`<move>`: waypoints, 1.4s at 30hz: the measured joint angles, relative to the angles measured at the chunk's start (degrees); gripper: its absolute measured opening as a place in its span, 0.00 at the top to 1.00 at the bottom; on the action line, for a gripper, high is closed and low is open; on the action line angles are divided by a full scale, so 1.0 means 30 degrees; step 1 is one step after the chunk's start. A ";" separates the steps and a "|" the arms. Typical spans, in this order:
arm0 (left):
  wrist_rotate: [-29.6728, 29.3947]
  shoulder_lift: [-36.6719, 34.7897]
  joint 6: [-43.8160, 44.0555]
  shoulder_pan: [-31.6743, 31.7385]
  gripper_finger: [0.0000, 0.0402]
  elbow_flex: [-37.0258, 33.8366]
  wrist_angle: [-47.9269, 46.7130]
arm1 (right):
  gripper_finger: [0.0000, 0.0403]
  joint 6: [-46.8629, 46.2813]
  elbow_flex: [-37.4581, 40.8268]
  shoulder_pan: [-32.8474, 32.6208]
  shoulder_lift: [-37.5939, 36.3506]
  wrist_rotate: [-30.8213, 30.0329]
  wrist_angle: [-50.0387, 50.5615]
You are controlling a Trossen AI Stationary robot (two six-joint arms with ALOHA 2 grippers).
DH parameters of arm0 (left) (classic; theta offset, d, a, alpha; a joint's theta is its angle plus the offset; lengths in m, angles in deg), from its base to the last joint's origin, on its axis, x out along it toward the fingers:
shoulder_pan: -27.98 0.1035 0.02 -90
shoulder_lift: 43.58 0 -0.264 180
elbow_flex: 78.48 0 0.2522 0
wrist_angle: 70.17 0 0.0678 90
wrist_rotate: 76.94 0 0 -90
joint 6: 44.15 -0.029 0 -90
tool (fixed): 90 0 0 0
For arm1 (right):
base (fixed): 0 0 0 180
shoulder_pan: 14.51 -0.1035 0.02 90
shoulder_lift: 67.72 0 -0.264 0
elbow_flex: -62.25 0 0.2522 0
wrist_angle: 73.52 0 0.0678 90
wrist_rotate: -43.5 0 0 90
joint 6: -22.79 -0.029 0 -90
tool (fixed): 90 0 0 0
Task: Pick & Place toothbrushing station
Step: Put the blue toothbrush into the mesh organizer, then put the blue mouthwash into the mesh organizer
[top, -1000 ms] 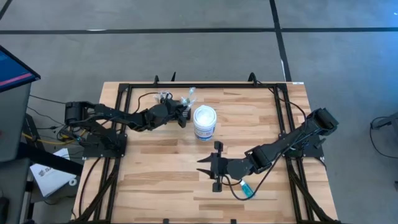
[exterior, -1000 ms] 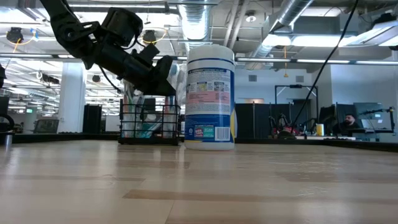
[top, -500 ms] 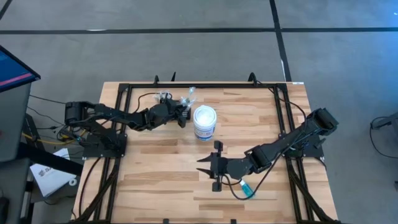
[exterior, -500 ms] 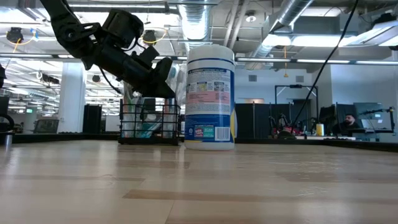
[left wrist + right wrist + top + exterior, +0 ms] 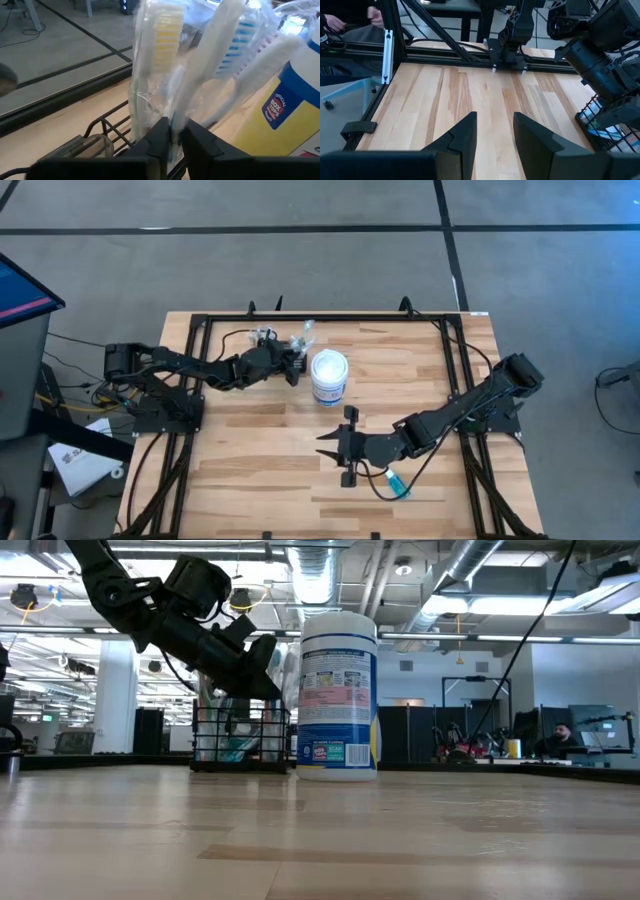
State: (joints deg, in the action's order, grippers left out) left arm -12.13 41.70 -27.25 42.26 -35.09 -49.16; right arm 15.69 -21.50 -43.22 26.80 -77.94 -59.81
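Note:
The toothbrushing station is a low black wire rack (image 5: 240,740) (image 5: 268,340) on the far left part of the table, beside a white lidded tub (image 5: 338,695) (image 5: 329,375). Several clear-wrapped toothbrushes (image 5: 200,45) stand upright in the rack, heads up. My left gripper (image 5: 175,137) (image 5: 268,670) is over the rack, closed on one wrapped toothbrush. My right gripper (image 5: 495,130) (image 5: 335,445) hangs open above the middle of the table with nothing between its fingers. My left gripper pinches the lower part of one wrapped toothbrush (image 5: 174,122) between its two fingers. The fingers come from the table's left, slanting a little downward, and lie across the brush. The brush stands upright with its head above the fingers; its lower end is hidden behind them in the rack.
A small teal item (image 5: 397,483) lies on the table under my right arm. Black frame rails (image 5: 455,360) run around the tabletop. The white tub stands close to the rack's right side. Bare wood stretches across the near half of the table (image 5: 250,480).

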 joint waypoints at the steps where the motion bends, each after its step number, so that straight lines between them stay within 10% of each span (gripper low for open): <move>1: 0.0007 0.0000 -0.0007 0.0000 0.88 0.0000 -0.0003 | 0.71 0.0005 0.0003 0.0000 0.0000 -0.0003 0.0064; 42: 0.0347 -0.3293 -0.1195 -0.0809 0.73 -0.0015 0.0751 | 0.71 -0.0309 0.0008 0.0124 0.0007 0.0015 0.0515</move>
State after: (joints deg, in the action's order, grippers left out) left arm -11.08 31.82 -30.83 39.84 -35.14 -46.91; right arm 14.76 -21.47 -42.85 26.82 -77.90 -58.26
